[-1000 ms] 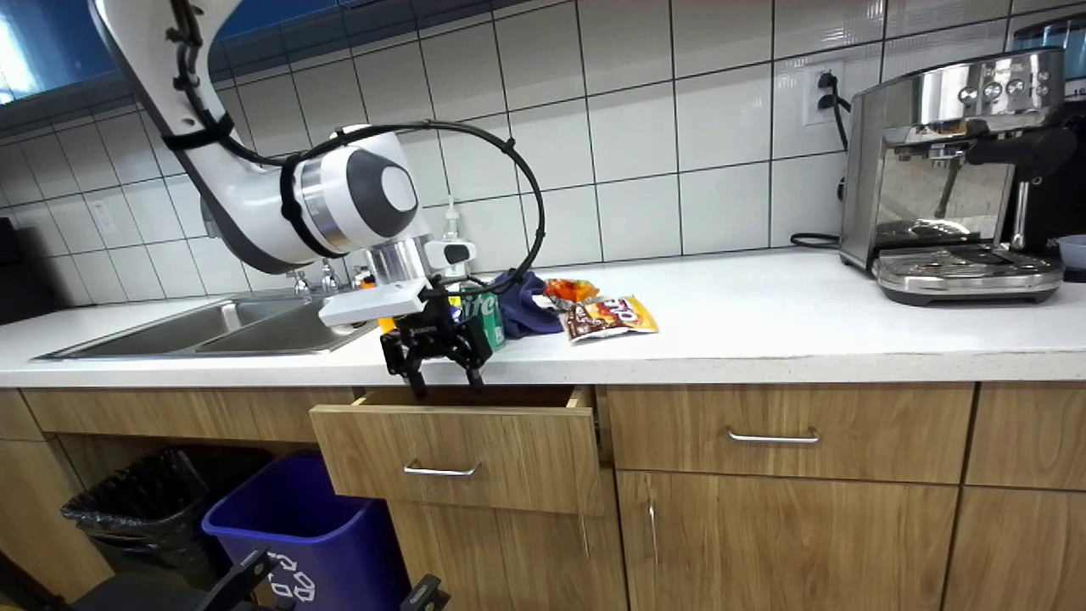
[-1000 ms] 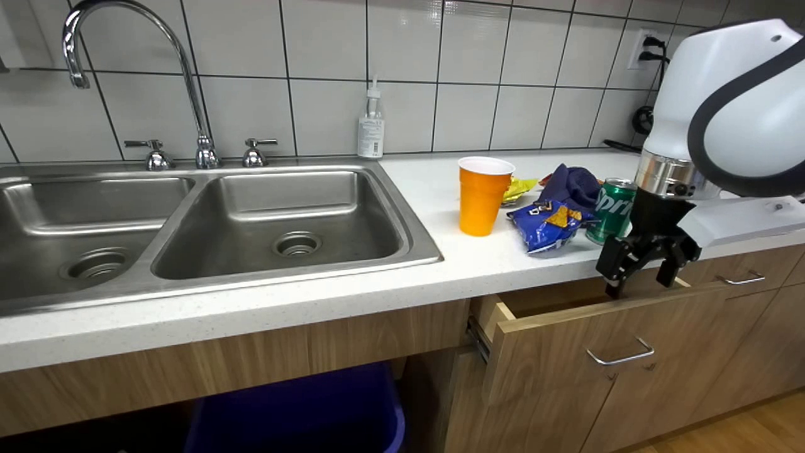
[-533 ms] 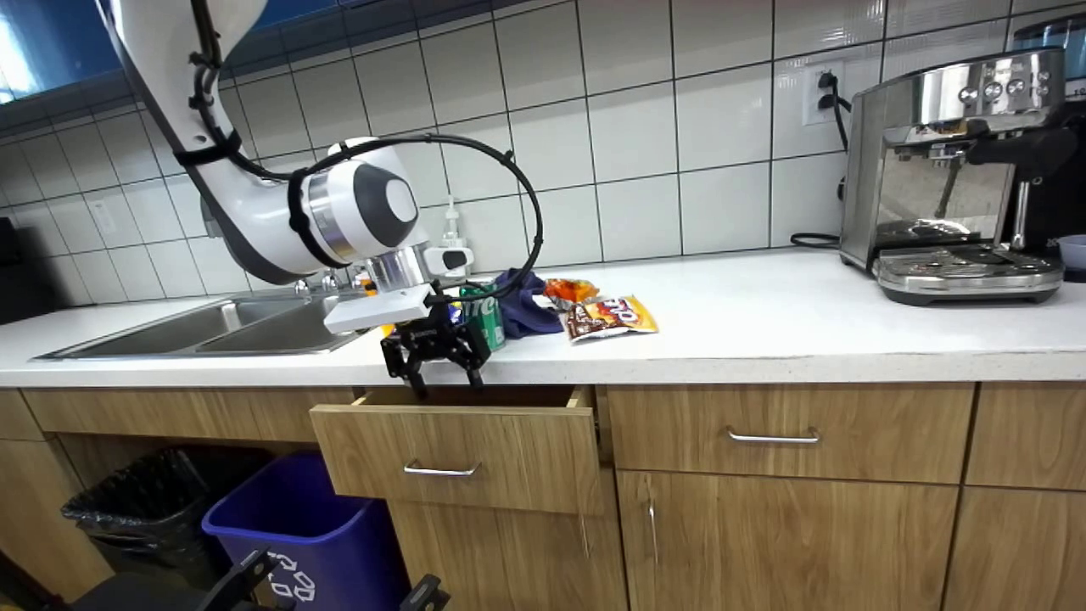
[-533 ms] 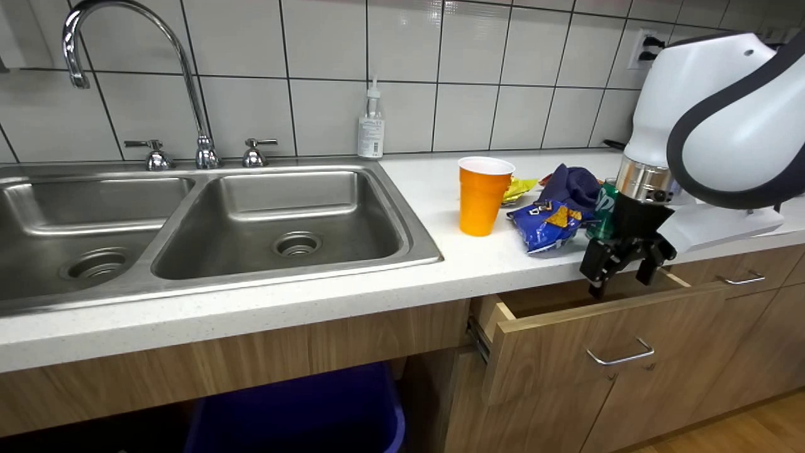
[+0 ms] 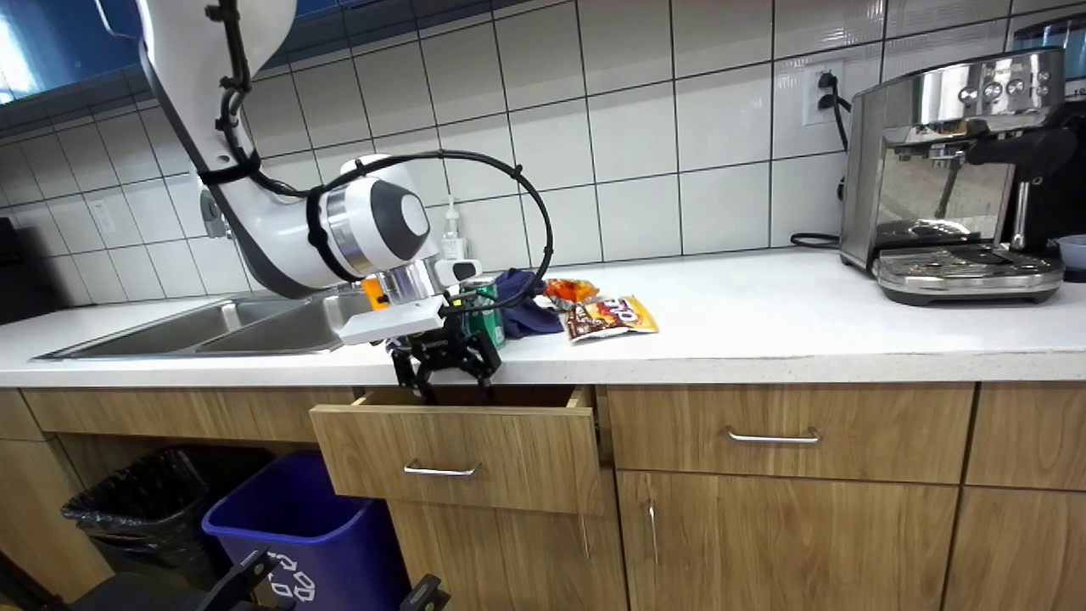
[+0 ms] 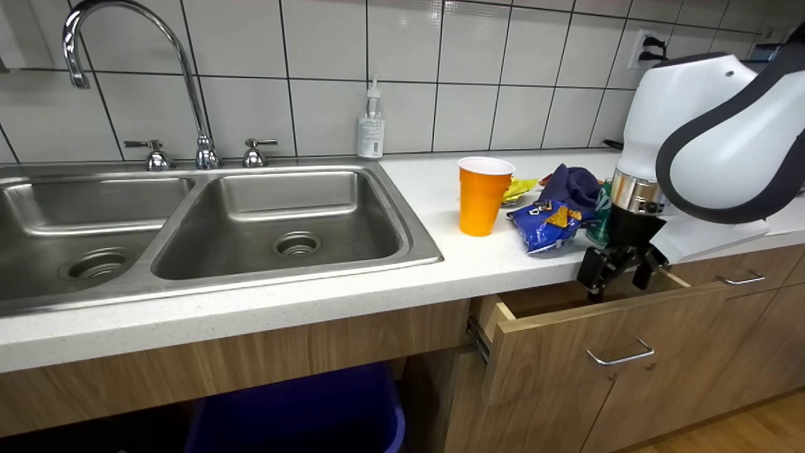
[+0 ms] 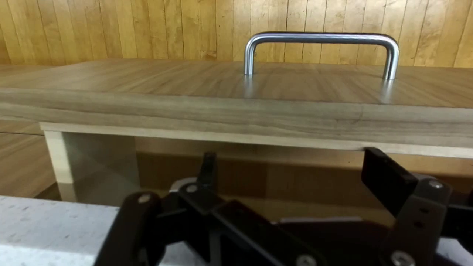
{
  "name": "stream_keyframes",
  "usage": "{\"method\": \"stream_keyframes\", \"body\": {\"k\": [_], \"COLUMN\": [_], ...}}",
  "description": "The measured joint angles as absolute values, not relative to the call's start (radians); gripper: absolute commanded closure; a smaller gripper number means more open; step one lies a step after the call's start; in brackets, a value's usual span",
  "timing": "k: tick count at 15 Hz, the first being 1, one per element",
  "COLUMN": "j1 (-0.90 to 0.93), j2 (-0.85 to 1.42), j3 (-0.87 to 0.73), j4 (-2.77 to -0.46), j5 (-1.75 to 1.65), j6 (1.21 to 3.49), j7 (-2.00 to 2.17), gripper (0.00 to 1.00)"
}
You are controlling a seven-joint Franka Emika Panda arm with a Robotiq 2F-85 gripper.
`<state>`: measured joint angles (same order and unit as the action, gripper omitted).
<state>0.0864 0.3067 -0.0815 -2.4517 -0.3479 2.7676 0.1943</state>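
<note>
Countertop (image 5: 764, 314): wht., speckled, crosses both ext. views.
Robot arm (image 5: 271, 225): wht./grey, reaching down over countertop's front edge.
Sink (image 6: 422, 248): stainless, dbl. basin, set into countertop.
Drawer (image 5: 526, 462): wood-fronted, pulled partway out under countertop edge, rt. of sink in both ext. views; interior dim.
Recycling bin (image 5: 356, 560): blue, below countertop, lt. of drawer in an ext. view.
Trash bin (image 5: 170, 522): blk.-lined, just beside recycling bin.
Espresso mach. (image 5: 942, 187): steel, on countertop, far rt. in an ext. view.
Gripper (image 6: 617, 289): blk., pointing down; jaws spread wide, tips at drawer opening, just behind the front's top edge; contact can't be told.
Cloth (image 6: 569, 189): dk. blue, bunched, on countertop nr. gripper.
Soap bottle (image 6: 371, 132): clear, pump top, upright, sink's back rt. corner.
Cup (image 6: 480, 201): orange, wht. inside, upright, nr. sink.
Can (image 5: 490, 324): green, upright, partly hidden by gripper.
Snack bag (image 6: 546, 223): blue, crumpled, in front of cloth.
Candy pkt. (image 5: 611, 317): yel./brn., lying nr. cloth.
Drawer handle (image 7: 321, 37): steel bar, plain in wrist view.
</note>
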Motion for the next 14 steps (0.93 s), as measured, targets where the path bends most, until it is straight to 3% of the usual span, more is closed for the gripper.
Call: {"method": "stream_keyframes", "body": {"k": [14], "j1": [0.107], "j2": [0.316], "j3": [-0.11], "j4": [-2.462], "j5": [-0.331], "j6": [2.804], "j7": [0.225], "gripper": [0.0]}}
